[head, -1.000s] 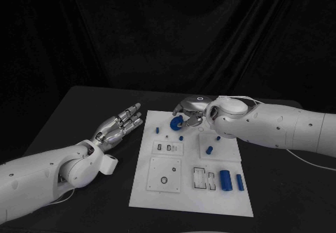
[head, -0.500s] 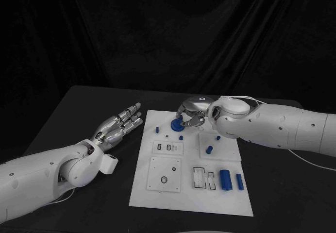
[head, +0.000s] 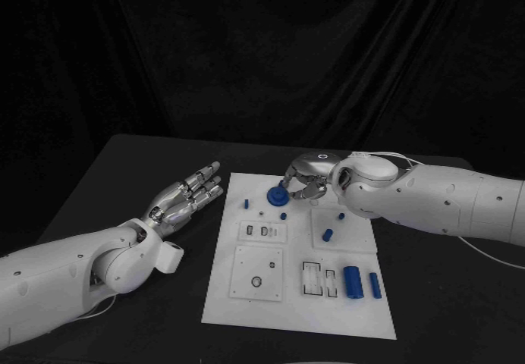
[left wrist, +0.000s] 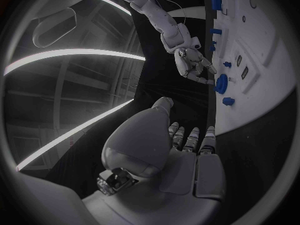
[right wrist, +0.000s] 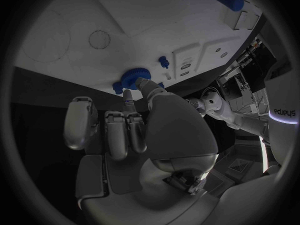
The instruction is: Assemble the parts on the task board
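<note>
The white task board lies in the middle of the black table. A round blue gear sits flat near the board's far left corner. My right hand reaches over the far edge and has let go of the gear, drawing thumb and a fingertip away from its rim; the right wrist view shows both tips near the gear. My left hand hovers beside the board's left edge, fingers spread and holding nothing. In the left wrist view my left hand points towards the gear and the right hand.
Small blue pegs stand on the board's far half. A thick blue cylinder and a thinner one lie at the near right, beside rectangular slots. Bare black table surrounds the board.
The right hand has lowered the blue gear from a tilted hold above the board down flat onto it. The left hand has not moved.
</note>
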Tool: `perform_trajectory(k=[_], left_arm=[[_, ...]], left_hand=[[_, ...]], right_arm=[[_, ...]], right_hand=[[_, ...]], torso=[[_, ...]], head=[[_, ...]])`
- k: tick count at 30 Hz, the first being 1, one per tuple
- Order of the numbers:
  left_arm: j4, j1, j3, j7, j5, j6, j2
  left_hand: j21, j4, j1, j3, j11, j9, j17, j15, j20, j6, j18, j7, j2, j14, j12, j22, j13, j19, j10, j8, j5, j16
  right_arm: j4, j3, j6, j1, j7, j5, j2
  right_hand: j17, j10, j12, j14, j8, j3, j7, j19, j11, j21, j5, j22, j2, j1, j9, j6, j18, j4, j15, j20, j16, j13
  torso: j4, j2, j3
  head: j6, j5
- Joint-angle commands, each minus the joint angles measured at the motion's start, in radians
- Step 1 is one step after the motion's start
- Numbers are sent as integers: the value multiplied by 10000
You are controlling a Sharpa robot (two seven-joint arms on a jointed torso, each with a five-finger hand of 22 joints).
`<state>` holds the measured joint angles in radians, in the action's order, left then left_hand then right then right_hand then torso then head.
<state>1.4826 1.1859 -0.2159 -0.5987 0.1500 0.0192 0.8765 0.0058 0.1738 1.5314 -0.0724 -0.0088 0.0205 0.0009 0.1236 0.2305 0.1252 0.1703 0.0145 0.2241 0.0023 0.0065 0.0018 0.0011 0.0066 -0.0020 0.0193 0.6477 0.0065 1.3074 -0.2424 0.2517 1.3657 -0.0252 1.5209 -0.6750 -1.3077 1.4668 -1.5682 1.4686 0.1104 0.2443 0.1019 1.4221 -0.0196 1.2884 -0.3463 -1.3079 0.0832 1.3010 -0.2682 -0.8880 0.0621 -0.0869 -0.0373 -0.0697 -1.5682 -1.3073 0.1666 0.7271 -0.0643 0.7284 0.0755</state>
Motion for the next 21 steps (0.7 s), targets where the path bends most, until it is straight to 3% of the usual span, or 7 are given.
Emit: perform_trajectory(k=[1,4,8,12,14,15,21], left_arm=[[48,-11,8,-103,6,-82,50],[66,-11,7,-107,6,-58,84],[96,-11,7,-110,6,-30,122],[130,-11,7,-126,6,5,171],[146,-11,6,-157,6,13,193],[158,-12,6,-180,6,19,209],[160,-19,5,-238,6,28,213]], left_hand=[[-20,-22,-77,43,54,14,-9,77,68,22,68,61,2,-23,-65,16,-11,-17,20,39,47,-65],[-17,-31,-85,51,73,17,-9,87,80,39,68,65,-1,-23,-65,19,-11,-13,20,42,46,-65],[-15,-34,-90,52,78,18,-9,89,84,46,69,67,-4,-23,-65,20,-11,-10,20,44,45,-65],[-13,-41,-97,53,85,20,-9,92,91,55,70,71,-12,-23,-65,22,-11,-7,20,47,45,-65],[-13,-43,-100,53,85,21,-9,92,92,60,71,72,-17,-23,-65,22,-11,-7,20,48,45,-65],[-10,-47,-106,54,86,23,-9,92,95,75,72,72,-22,-23,-65,24,-11,-4,20,51,48,-65],[-3,-71,-124,64,73,30,-9,92,105,115,77,84,-39,-23,-65,30,-11,6,20,62,74,-65]], right_arm=[[288,7,641,12,-51,26,-353],[714,7,740,154,-168,26,-886],[1400,4,671,343,-453,26,-1809],[1864,-14,813,418,-454,26,-2674],[2012,-34,1028,412,-330,26,-3110],[2074,-43,1147,376,-250,26,-3365],[2125,-59,1380,161,-162,26,-4001]], right_hand=[[-2631,1040,-26,1022,-38,-98,-14,67,62,35,478,-1802,27,-120,-17,-18,7,-69,-61,10,-26,-2635],[-2631,1040,-26,1022,-114,-220,-22,83,68,39,957,-1804,38,-181,-19,53,5,-140,-68,18,-26,-2635],[-2631,1040,-26,1022,-226,-304,-44,73,81,9,1202,-1797,14,-210,12,210,9,-199,-74,23,-26,-2635],[-2631,1040,-26,1022,-351,-395,-58,62,91,-19,1411,-1792,1,-226,71,400,13,-255,-81,31,-26,-2635],[-2631,1040,-26,1022,-372,-485,-59,127,99,90,1699,-1826,-52,-280,128,408,-12,-359,-92,38,-26,-2635],[-2631,1040,-26,1022,-405,-572,-157,113,174,34,1920,-1810,-63,-291,208,422,3,-444,-153,77,-26,-2635],[-2631,1040,-26,1022,-441,-698,-183,148,211,66,2084,-1821,-39,-298,325,487,-8,-559,-191,122,-26,-2635]], torso=[[-1,1,0],[8,4,5],[12,1,6],[-31,-19,-1],[-35,-15,-4],[-40,-17,-6],[-59,-34,-22]], head=[[-48,-1],[-54,28],[-61,91],[-48,83],[-47,76],[-47,70],[-47,91]])
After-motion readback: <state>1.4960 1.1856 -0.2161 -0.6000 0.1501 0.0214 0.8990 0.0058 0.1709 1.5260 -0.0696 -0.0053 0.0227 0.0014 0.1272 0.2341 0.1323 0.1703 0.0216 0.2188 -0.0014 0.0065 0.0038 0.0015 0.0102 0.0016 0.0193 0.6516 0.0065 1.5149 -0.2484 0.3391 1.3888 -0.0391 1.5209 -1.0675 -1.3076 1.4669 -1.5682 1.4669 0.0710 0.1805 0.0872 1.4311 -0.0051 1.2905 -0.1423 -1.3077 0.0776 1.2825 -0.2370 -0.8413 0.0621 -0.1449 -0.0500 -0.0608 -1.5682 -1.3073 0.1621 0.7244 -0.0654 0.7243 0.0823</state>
